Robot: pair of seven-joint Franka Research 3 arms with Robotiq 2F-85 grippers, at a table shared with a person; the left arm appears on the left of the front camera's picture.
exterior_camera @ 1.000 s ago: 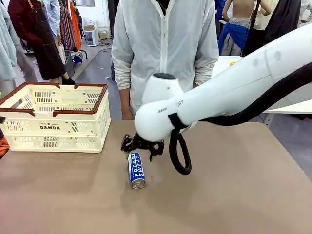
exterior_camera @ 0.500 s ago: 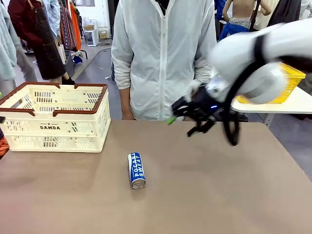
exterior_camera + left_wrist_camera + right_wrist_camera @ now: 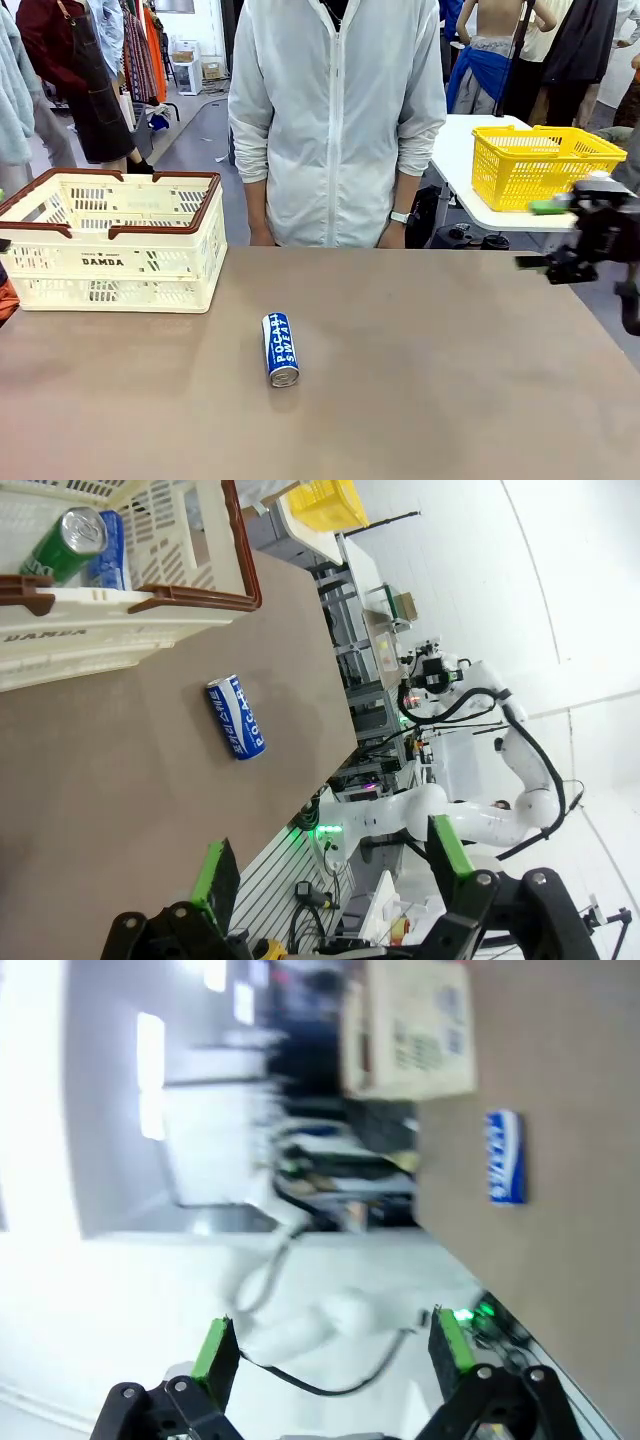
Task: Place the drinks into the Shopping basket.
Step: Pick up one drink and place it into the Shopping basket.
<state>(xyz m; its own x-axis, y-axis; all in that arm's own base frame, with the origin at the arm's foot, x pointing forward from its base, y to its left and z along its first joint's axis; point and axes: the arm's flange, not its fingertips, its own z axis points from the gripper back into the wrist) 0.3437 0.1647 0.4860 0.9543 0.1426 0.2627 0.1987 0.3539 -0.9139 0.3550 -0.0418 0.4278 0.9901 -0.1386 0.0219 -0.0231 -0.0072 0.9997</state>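
Still to be fetched, the slim blue-and-white aluminium can (image 3: 280, 349) lies on its side on the brown bench (image 3: 450, 380) just right of the cream slotted basket (image 3: 110, 255) holding two cans (image 3: 75, 550), needing a grasp across its body, while the right pincer (image 3: 560, 235), far right, gapes empty.

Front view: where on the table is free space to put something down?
The table is bare from the lying blue can to its right edge, and along the near edge. Only the far left corner is taken, by the Shopping basket. The open right gripper hangs beyond the right edge.
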